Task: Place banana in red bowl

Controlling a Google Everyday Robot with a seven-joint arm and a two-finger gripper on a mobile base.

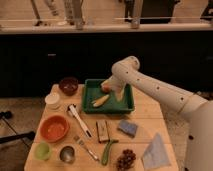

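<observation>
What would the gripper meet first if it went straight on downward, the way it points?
Probably the floor of the green rectangular tray, beside the pale-yellow curved banana; the gripper hangs over it, though depth is unclear.

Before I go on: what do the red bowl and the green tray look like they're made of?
Red bowl: probably plastic, with an even orange-red colour and a dull sheen without glaze glints. Green tray: likely moulded plastic too, with a uniform colour and a rounded raised rim. Neither is certain from looks alone. The gripper is low inside the tray, right of the banana.
</observation>
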